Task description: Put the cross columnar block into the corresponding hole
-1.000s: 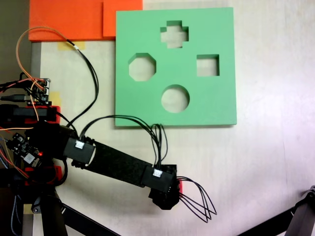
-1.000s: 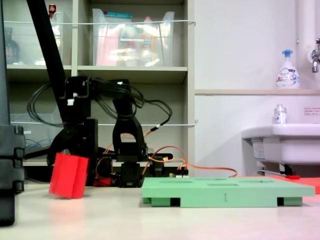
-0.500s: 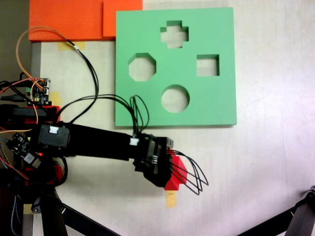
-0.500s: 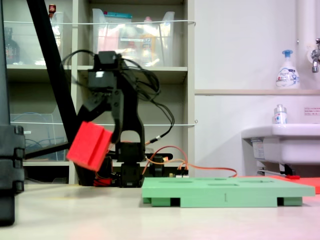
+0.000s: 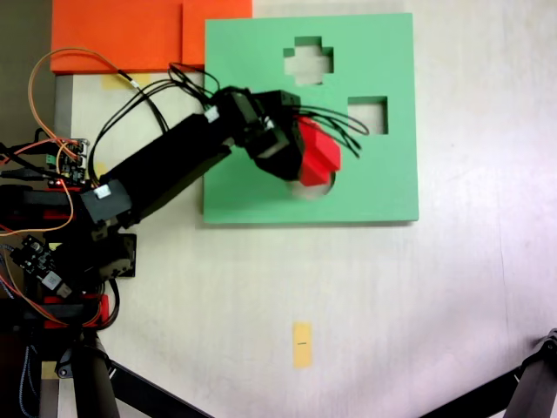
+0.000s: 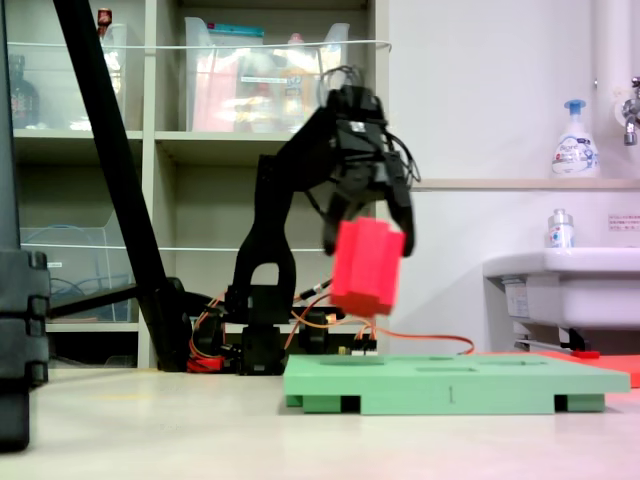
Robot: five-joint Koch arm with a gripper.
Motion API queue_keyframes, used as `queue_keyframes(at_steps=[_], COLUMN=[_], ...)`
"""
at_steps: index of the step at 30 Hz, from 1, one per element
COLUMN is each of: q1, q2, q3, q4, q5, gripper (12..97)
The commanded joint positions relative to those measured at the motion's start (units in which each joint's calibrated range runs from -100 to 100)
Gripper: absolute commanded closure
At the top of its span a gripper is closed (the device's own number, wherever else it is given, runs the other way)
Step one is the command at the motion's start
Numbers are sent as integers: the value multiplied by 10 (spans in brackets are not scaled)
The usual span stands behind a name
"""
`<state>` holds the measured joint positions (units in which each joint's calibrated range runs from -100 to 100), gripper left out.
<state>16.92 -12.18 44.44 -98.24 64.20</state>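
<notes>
Pale tabletop (image 5: 452,296) carries a green foam board (image 5: 383,183), with shelves and a sink behind in a fixed view. Above the board, clear of it, the gripper (image 6: 368,235) pinches the cross columnar block (image 6: 366,266), slightly tilted. From above, the block (image 5: 317,157) covers part of the round cutout; the plus-shaped hole (image 5: 308,61) lies open, apart from it.

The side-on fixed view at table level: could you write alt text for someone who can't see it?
A black robot arm's gripper holds a red block in the air above a flat green board lying on a table. Shelves with clear bins stand behind the arm, and a white sink with a soap bottle is at the right.
</notes>
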Motion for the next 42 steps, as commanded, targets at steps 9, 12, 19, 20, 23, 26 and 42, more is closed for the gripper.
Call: queue_keyframes(at_steps=[9,12,19,20,23,26,42], q1=[65,78,102,103,105,105,111], q2=[189,199,221,225,239,249,340], q3=[194,194,195,195,196,196,236], q4=[-18,-18,-7,0,23,43,164], q5=[55,62,69,69,71,71,102], gripper=[801,801,800,800,800,800,796])
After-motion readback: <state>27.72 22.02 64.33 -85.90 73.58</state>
